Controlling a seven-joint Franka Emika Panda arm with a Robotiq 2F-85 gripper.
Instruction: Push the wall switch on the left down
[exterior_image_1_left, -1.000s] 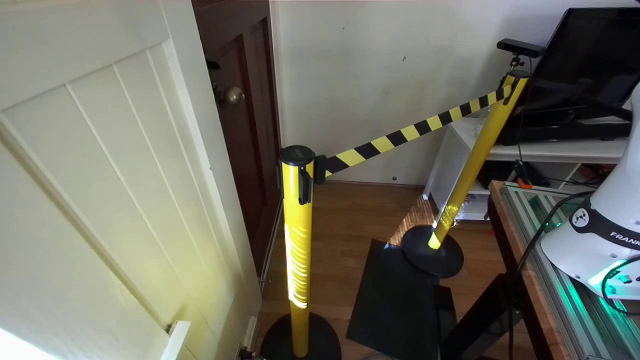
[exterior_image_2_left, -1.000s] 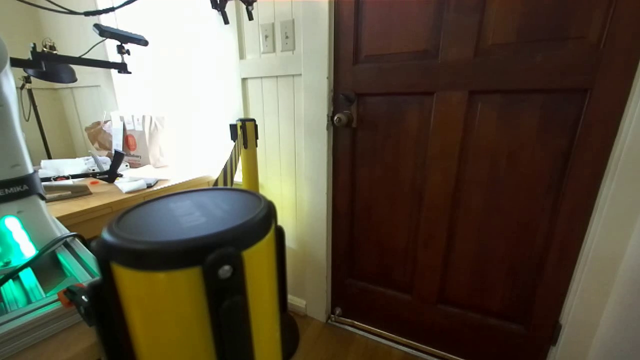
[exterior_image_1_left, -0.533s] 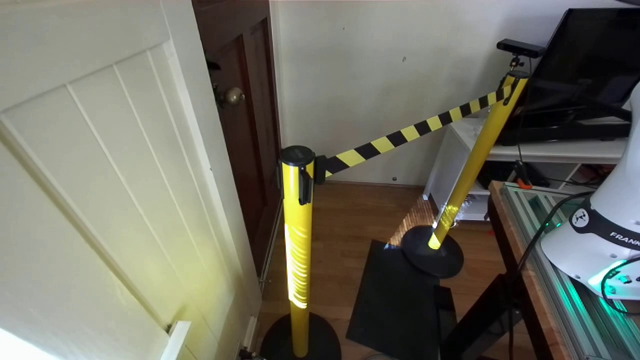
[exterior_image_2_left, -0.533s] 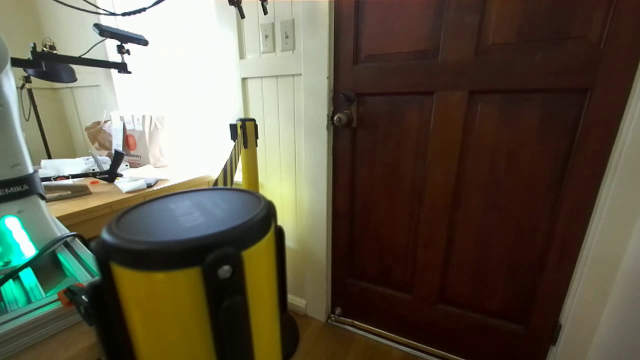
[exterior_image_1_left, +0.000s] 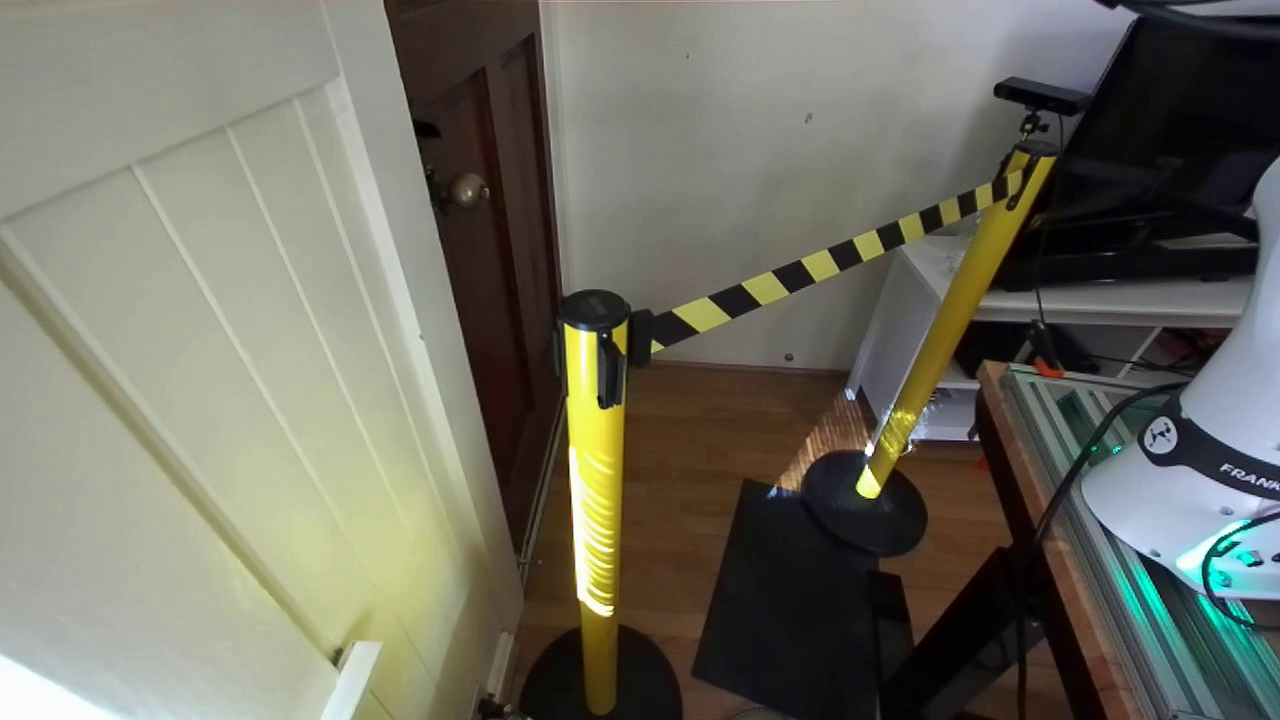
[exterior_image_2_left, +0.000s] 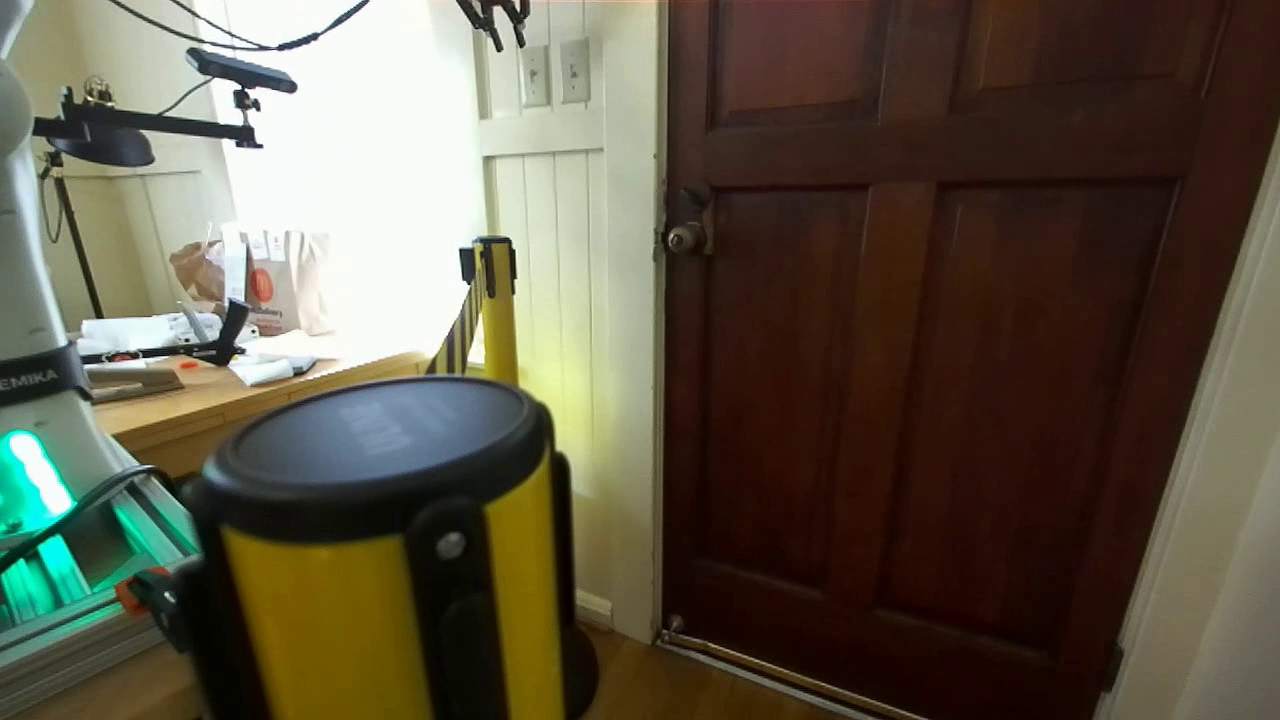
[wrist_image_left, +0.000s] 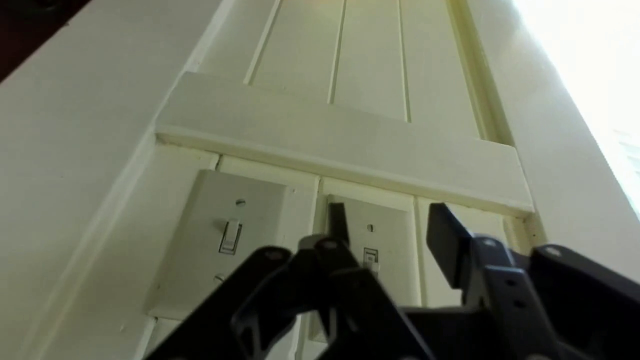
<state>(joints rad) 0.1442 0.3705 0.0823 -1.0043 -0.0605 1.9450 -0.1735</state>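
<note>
Jaws parted, looking narrower than before, near left switch (exterior_image_2_left: 535, 76)

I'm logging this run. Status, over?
Gripper open. Left wall switch between fingers in wrist view. One finger hides part of its plate. No other obstruction seen.

Standing tall at the edge of both exterior views with a smooth, white, rounded arm (exterior_image_1_left: 1245, 370), ringed by a black, lettered band (exterior_image_1_left: 1205, 455), lit by a bright green light (exterior_image_2_left: 37, 470) down at the base. Up top in an exterior view, holding a black, jointed, two-fingered hand (exterior_image_2_left: 510, 45) tips-down, partly cut off by the frame. And large in the wrist view, showing both dark, blunt fingers (wrist_image_left: 447, 245), slightly blurred, set apart with a plain gap between!
</note>
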